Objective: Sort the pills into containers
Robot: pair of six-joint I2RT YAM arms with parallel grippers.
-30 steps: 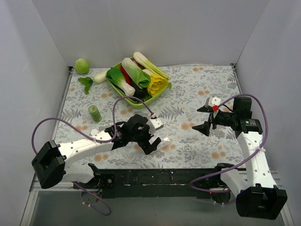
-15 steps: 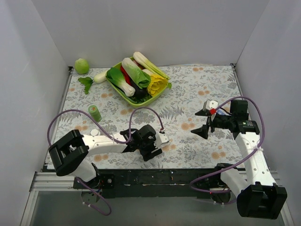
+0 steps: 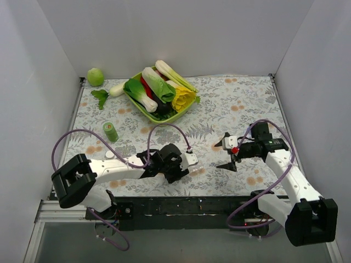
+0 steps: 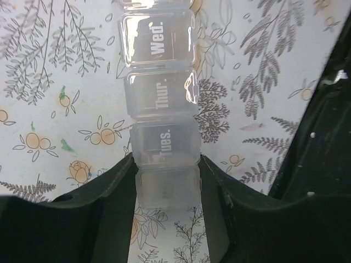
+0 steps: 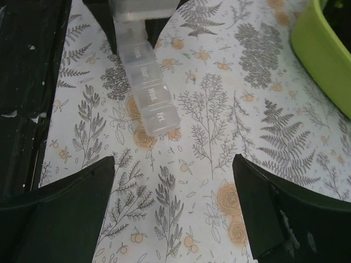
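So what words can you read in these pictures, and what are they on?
"Wed." is on a lid of the pill box, left wrist view.
"Thur." is on the next lid.
"ues." is on the lid after that; its first letter is too faint, probably Tues.
"Fri" is on the box's end lid, right wrist view; the next two lids there read "Wed" and "Thur".
The green bottle has a label too small to read.

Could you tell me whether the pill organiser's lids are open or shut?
Shut: on the pill organiser, every visible labelled lid lies flat.
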